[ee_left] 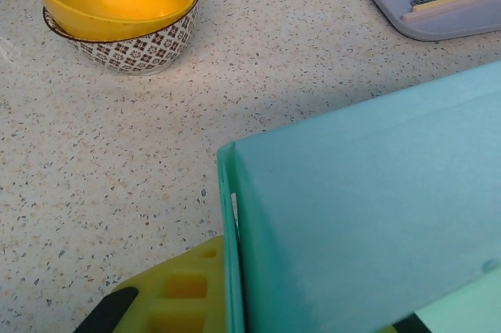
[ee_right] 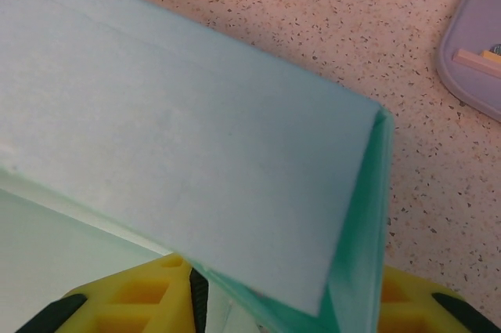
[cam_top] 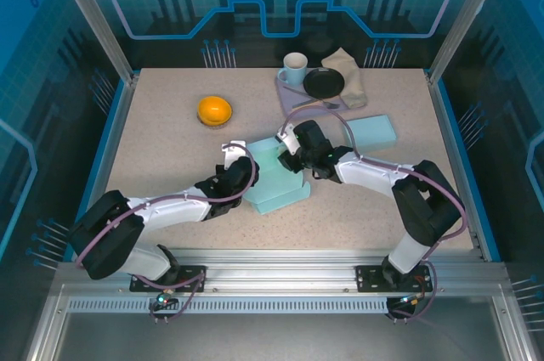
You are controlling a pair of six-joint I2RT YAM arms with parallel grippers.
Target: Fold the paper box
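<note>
The teal paper box (cam_top: 276, 187) lies half-folded at the middle of the table, one wall raised along its far-left side. My left gripper (cam_top: 246, 170) is shut on the left end of that wall. In the left wrist view the box's thin edge (ee_left: 228, 223) stands against one yellow finger (ee_left: 180, 294), and the raised panel (ee_left: 368, 215) hides the other finger. My right gripper (cam_top: 293, 150) is part open around the wall's right end. There the folded corner (ee_right: 368, 215) sits between both yellow fingers (ee_right: 133, 302), which stand apart, not yet closed on it.
A yellow bowl (cam_top: 214, 110) nested in a patterned one (ee_left: 117, 4) stands behind and left of the box. At the back, a lavender tray (cam_top: 289, 93) holds a mug (cam_top: 295, 68), a black plate (cam_top: 324, 82) and a napkin (cam_top: 348, 72). Another flat teal piece (cam_top: 370, 132) lies to the right.
</note>
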